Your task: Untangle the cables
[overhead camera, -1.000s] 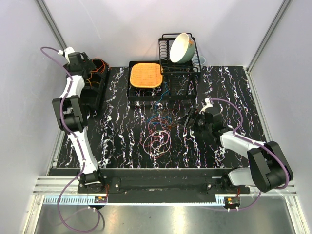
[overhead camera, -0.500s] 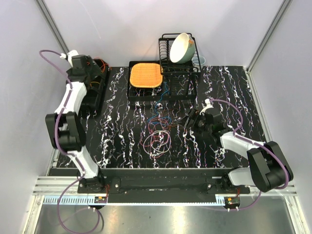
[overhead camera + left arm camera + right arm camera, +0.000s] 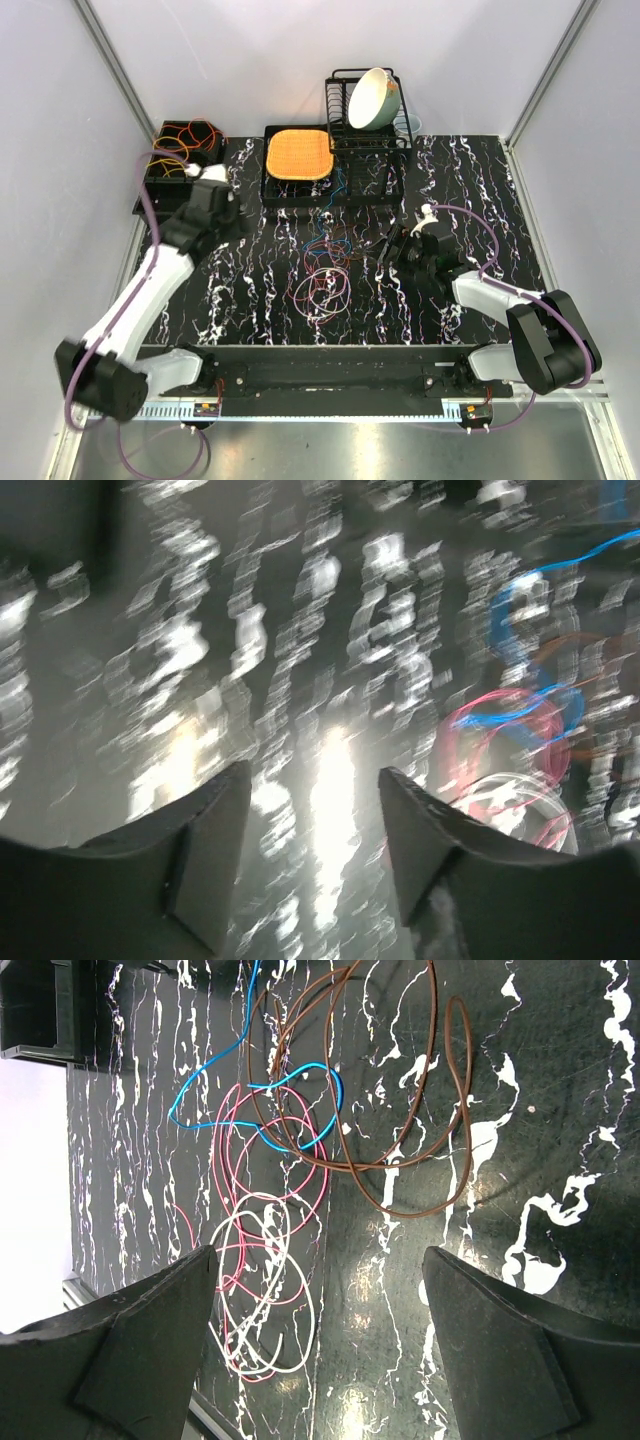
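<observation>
A tangle of cables point(image 3: 322, 270) lies on the black marbled table, centre. The right wrist view shows a brown loop point(image 3: 400, 1110), a blue cable point(image 3: 260, 1090), pink loops point(image 3: 250, 1180) and a white loop point(image 3: 260, 1290) overlapping. My right gripper point(image 3: 388, 245) is open and empty, just right of the tangle, low over the table point(image 3: 318, 1251). My left gripper point(image 3: 228, 210) is open and empty, left of the tangle. Its view is blurred point(image 3: 315, 772), with blue point(image 3: 540, 610) and pink cables point(image 3: 500, 730) at the right.
A black bin point(image 3: 150, 185) at the back left holds orange, red and yellow cables point(image 3: 185, 140). A black tray with an orange mat point(image 3: 298, 153) and a dish rack with a bowl point(image 3: 372, 98) stand at the back centre.
My left arm has swung from over the back-left bin forward and right over the table, toward the tangle. The right gripper has barely moved.
</observation>
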